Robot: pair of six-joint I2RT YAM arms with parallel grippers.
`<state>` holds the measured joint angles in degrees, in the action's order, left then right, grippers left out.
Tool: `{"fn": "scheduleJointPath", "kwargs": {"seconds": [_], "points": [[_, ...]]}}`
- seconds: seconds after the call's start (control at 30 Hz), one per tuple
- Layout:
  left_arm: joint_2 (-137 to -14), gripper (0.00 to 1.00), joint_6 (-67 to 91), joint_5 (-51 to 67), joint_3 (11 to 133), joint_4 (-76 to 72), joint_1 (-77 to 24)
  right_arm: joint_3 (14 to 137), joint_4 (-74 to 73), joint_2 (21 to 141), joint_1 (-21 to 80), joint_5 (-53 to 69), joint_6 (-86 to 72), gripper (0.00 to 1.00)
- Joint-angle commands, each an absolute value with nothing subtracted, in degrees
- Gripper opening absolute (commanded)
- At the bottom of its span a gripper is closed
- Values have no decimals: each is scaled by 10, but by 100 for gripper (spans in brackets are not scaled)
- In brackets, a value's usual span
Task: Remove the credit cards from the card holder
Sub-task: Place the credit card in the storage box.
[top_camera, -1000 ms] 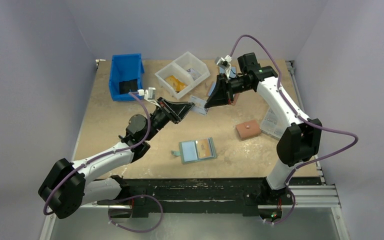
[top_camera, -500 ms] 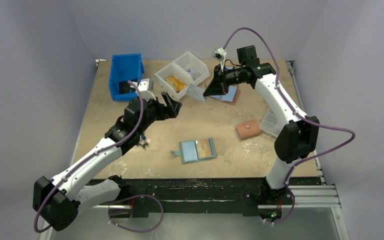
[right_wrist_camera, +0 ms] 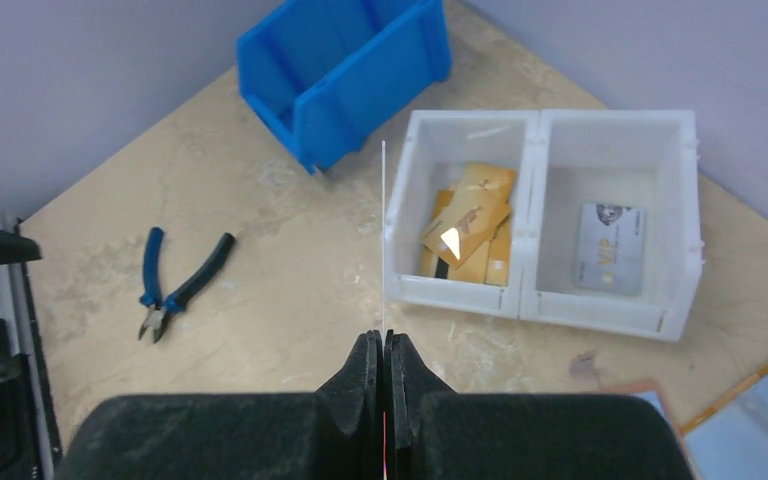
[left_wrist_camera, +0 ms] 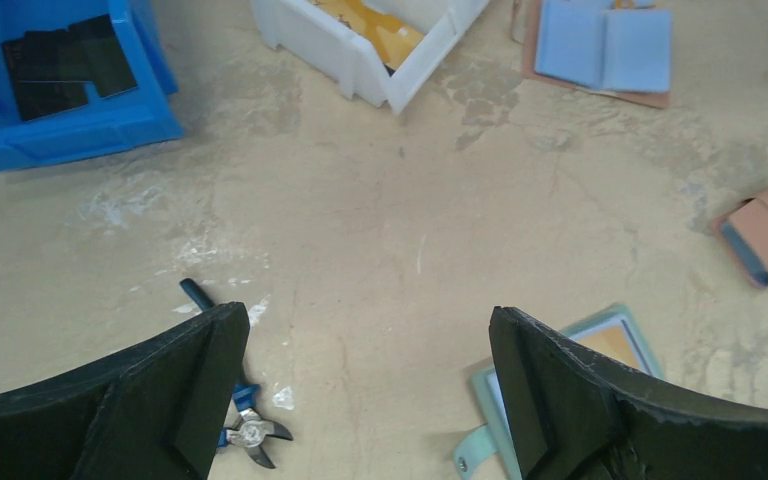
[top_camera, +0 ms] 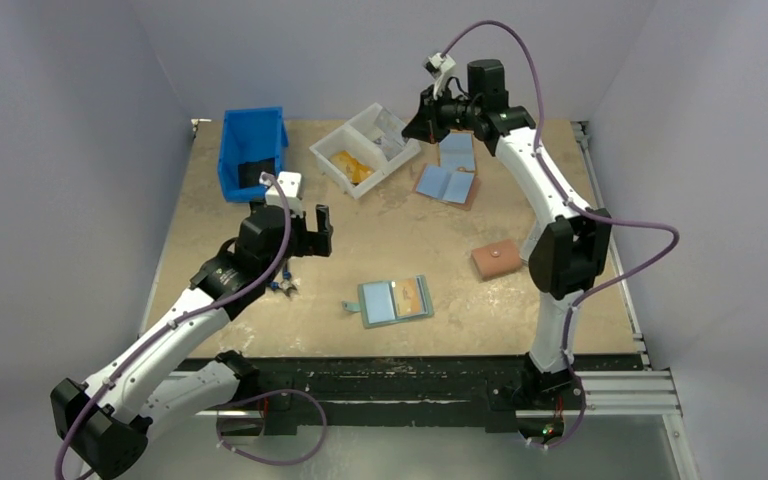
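One credit card (right_wrist_camera: 383, 240) stands edge-on, pinched in the tightly closed right gripper (right_wrist_camera: 382, 340) over the white bin (right_wrist_camera: 545, 300), ready for dropping, while the left gripper (left_wrist_camera: 370, 380), spread wide and empty, should next reach for the card holder (top_camera: 380, 303) lying open near the table's front with an orange card (top_camera: 415, 293) inside.

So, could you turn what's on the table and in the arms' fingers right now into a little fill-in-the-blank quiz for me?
1. The right fingers are pinched shut on a thin ___, seen edge-on.
2. The left fingers stand ___, with nothing between them.
3. The white bin has ___ compartments.

Missing words: card; open; two.
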<state>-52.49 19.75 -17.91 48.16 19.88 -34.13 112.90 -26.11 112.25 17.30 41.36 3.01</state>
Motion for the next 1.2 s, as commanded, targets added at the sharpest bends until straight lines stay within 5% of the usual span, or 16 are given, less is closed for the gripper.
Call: {"fn": "scheduleJointPath", "kwargs": {"seconds": [0.0, 0.4, 1.17], "points": [[-523, 99, 132, -216, 487, 206, -337, 1183, -237, 1147, 174, 360, 24, 0], [-443, 99, 127, -209, 421, 151, -285, 1263, -191, 1252, 174, 307, -10, 0], [-482, 99, 135, -113, 418, 132, -200, 1316, -80, 1396, 177, 236, -70, 0]]}}
